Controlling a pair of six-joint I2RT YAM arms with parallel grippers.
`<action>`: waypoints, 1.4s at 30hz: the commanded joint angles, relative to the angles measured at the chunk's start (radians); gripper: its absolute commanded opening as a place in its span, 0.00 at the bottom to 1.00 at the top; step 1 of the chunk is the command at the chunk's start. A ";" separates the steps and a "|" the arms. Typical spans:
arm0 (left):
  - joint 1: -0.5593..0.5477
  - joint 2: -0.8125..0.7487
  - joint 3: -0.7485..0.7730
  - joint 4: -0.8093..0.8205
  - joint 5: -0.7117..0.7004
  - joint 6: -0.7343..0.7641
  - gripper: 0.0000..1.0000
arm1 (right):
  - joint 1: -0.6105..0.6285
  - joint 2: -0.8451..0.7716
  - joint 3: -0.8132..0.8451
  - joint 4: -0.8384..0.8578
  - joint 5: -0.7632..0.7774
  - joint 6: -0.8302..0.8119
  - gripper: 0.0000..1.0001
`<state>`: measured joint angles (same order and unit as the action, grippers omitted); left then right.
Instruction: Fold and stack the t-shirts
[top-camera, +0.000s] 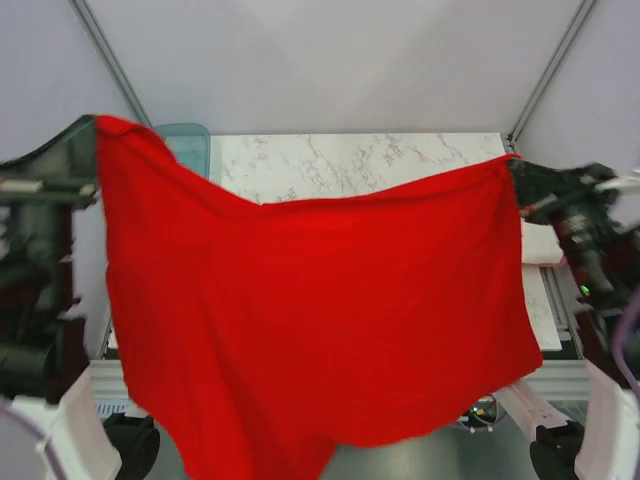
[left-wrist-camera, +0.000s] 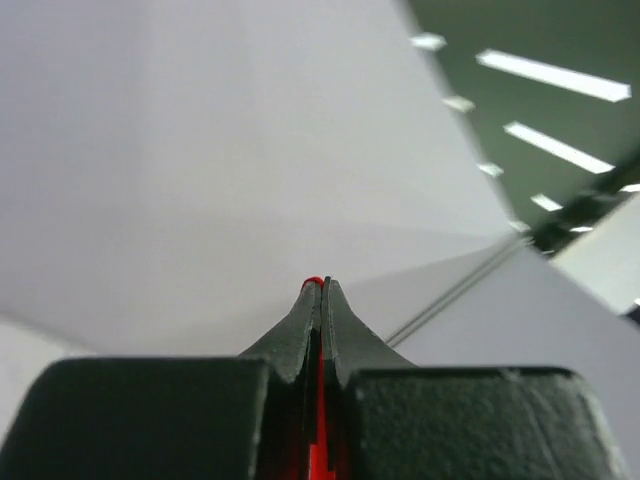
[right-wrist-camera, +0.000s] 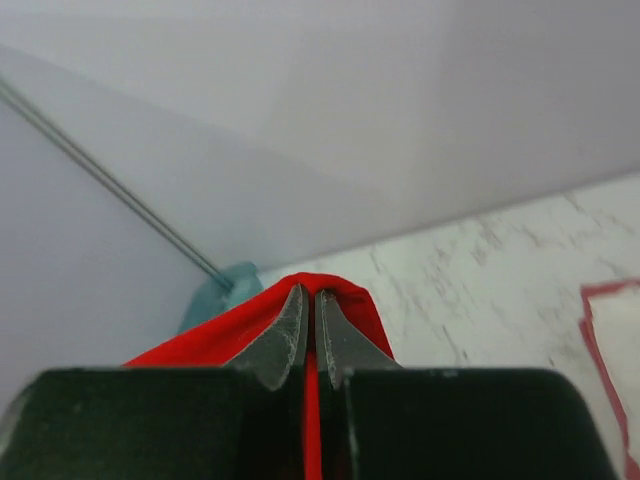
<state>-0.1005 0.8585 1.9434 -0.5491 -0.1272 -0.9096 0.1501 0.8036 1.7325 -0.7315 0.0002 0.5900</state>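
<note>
A bright red t-shirt (top-camera: 320, 310) hangs spread wide in the air above the table, its top edge sagging between my two grippers. My left gripper (top-camera: 100, 122) pinches its upper left corner. In the left wrist view the left gripper (left-wrist-camera: 322, 284) is shut, with a thin strip of red cloth (left-wrist-camera: 320, 400) between the jaws. My right gripper (top-camera: 514, 162) holds the upper right corner. The right wrist view shows the right gripper (right-wrist-camera: 310, 292) shut on the red t-shirt (right-wrist-camera: 345, 305), which bunches over the tips. A white cloth (top-camera: 540, 245) lies on the table at the right, with a reddish edge (right-wrist-camera: 592, 330).
A translucent teal tub (top-camera: 190, 140) stands at the table's back left, partly behind the hanging shirt; it also shows as the teal tub (right-wrist-camera: 215, 295) in the right wrist view. The marble tabletop (top-camera: 350, 160) lies beyond the shirt. Grey walls close the back and sides.
</note>
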 joint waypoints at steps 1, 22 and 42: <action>0.001 0.096 -0.246 0.113 -0.041 0.046 0.02 | -0.004 0.058 -0.233 0.092 0.081 0.011 0.00; 0.010 0.996 -0.556 0.653 -0.075 -0.054 0.02 | -0.004 0.831 -0.731 0.872 0.270 0.292 0.00; 0.010 1.658 0.402 0.686 0.031 0.032 0.99 | -0.081 1.429 -0.073 0.856 0.162 0.254 0.88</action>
<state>-0.0864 2.6602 2.3947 0.0872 -0.1017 -0.9318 0.0650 2.3013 1.6695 0.1173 0.1829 0.8898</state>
